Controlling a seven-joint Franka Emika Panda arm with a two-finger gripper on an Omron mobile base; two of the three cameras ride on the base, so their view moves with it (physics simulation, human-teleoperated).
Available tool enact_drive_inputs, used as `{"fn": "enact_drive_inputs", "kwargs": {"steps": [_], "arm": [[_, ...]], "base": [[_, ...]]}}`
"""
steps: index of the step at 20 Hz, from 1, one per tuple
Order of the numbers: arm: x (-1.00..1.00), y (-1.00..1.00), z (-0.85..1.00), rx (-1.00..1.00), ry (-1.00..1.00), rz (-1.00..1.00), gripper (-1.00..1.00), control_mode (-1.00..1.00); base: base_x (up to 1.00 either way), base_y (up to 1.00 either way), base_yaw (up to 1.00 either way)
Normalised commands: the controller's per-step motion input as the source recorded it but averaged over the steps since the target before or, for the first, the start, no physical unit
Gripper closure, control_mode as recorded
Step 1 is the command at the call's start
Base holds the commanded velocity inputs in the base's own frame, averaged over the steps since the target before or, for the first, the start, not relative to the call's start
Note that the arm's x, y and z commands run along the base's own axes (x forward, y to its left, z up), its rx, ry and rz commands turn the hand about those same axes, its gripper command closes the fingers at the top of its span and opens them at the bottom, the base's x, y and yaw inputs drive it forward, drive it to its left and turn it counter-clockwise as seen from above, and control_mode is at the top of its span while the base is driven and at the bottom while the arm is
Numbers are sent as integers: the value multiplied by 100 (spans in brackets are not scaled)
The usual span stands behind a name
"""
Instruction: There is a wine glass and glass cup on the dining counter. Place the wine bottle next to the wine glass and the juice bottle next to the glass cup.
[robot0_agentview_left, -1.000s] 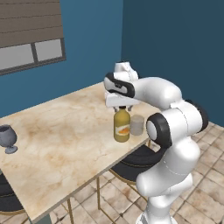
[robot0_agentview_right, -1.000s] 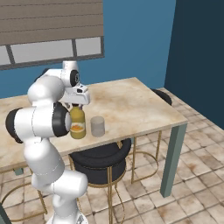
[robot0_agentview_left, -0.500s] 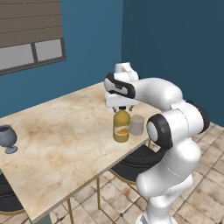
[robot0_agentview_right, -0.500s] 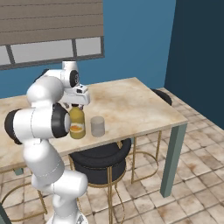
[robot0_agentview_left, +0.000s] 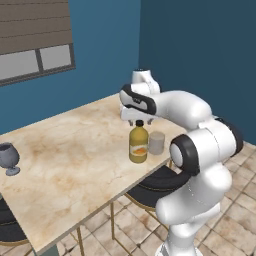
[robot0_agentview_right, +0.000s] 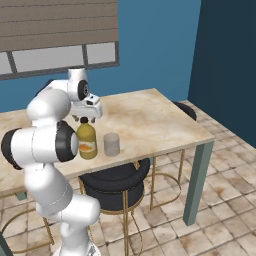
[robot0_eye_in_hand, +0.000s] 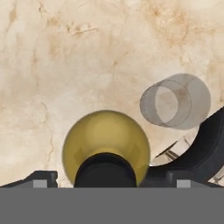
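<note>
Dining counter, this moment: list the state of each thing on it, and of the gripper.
juice bottle: upright, capped, beside the glass cup, not gripped
glass cup: upright, empty
wine glass: upright, empty, at the far end
gripper: open, above the juice bottle's cap

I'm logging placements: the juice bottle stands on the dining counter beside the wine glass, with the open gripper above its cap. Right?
Not the wine glass: the juice bottle stands on the dining counter beside the glass cup, as the left base view shows. The wine glass is far along the counter. The open gripper is above its cap.
</note>
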Motion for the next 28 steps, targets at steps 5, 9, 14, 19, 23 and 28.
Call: {"fn": "enact_drive_inputs", "kwargs": {"steps": [5,9,14,19,23,28], "arm": [[0,1,21,0,-11,2,-100,-100],[-5,1,29,0,-7,4,-100,-100],[-27,0,13,0,0,6,-100,-100],[-63,0,0,0,-1,16,-100,-100],[-76,0,0,0,-8,16,-100,-100],[-74,0,-4,0,-3,13,-100,-100]], "base": [[0,0,0],[0,0,0],[0,0,0],[0,0,0],[0,0,0],[0,0,0]]}}
